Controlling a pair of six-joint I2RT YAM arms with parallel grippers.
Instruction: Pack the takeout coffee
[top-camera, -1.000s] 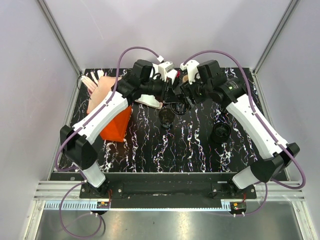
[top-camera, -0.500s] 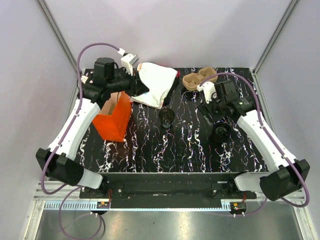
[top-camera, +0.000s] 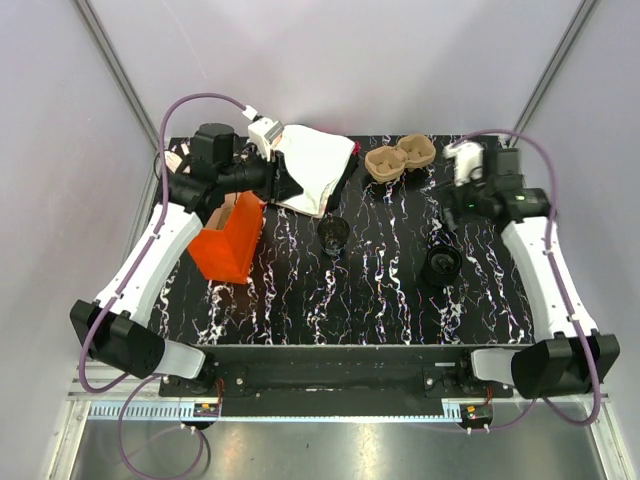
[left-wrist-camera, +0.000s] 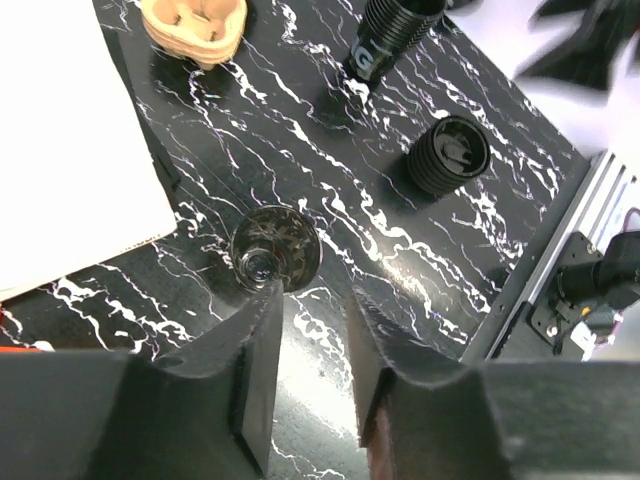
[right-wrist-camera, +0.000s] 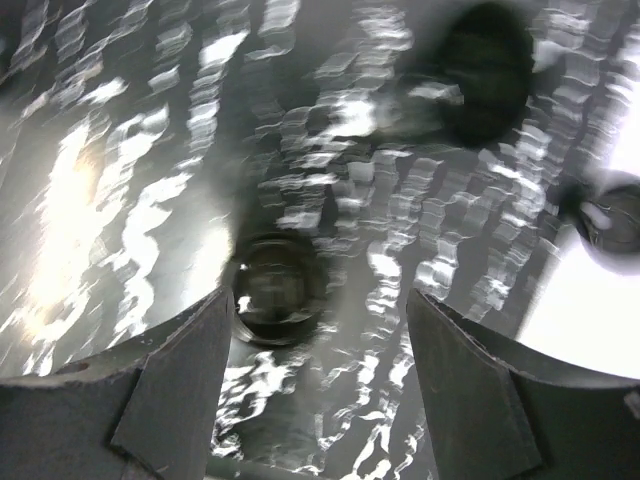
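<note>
Top external view: I judge the pick not yet begun. Nothing is held. The left gripper (left-wrist-camera: 313, 300) has its jaws slightly apart, the right gripper (right-wrist-camera: 320, 300) has them wide.

The white bag (top-camera: 318, 165) and orange bag (top-camera: 225, 250) crowd my left arm. The cardboard tray (top-camera: 398, 158) sits far-centre. A ribbed black cup (top-camera: 441, 265) is near the right arm.

The takeout coffee (top-camera: 333, 233) stands at the far right, untouched. Next I'd move the right gripper out to its right side.
</note>
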